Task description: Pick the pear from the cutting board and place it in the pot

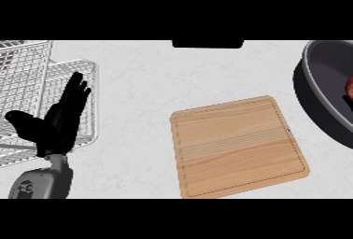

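The cutting board (238,147) lies bare on the desk (138,84); a reddish object (349,89), likely the pear, sits inside the pot (324,70) at the right edge. The left hand (55,123) rests upright, fingers straight and open, before a wire rack (27,70); the right hand is unseen. A careless swing could snag the rack; open desk lies between

Below me lies a pale, faintly marbled worktop (138,93), evenly lit, with soft shadows. A white wire rack (27,70) stands on it. Well to the right of the rack, at the worktop's far edge, a small dark slab (208,44) juts in. No wall, floor or window shows.
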You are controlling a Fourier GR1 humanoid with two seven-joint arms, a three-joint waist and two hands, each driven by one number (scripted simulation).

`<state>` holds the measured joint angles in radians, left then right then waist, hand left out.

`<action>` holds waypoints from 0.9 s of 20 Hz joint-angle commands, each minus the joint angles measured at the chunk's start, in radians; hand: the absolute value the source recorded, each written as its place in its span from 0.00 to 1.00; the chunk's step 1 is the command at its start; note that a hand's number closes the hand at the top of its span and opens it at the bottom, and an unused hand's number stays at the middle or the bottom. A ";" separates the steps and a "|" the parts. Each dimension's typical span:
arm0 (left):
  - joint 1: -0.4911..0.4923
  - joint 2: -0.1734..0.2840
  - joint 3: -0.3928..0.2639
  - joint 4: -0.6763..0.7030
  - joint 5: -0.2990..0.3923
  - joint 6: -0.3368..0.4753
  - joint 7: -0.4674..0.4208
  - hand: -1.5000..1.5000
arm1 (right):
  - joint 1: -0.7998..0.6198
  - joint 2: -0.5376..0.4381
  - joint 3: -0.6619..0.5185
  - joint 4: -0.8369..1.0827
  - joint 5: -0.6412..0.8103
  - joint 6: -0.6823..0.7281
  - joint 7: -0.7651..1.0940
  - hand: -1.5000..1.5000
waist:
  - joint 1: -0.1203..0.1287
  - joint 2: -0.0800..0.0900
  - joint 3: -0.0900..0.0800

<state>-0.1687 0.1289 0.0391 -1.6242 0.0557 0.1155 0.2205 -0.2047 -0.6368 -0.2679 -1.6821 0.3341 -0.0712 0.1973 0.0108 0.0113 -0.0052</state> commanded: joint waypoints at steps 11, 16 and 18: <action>-0.075 0.087 0.098 0.047 0.040 -0.032 -0.025 0.50 | -0.276 -0.015 0.056 0.763 0.308 -0.236 -0.330 1.00 | 0.027 0.001 0.007; -0.056 0.045 0.036 -0.014 -0.008 0.021 -0.008 0.50 | -0.369 -0.006 -0.014 0.994 0.205 -0.132 -0.368 0.00 | 0.036 0.002 0.008; -0.037 0.035 0.014 -0.017 -0.008 0.014 -0.003 0.50 | -0.389 -0.020 -0.042 1.073 0.159 -0.068 -0.453 0.00 | 0.038 0.003 0.009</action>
<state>-0.2020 0.1274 0.0196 -1.5974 0.0484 0.1276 0.2090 -0.5473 -0.6498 -0.2704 -0.7657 0.5486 -0.2071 -0.1625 0.0396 0.0194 -0.0028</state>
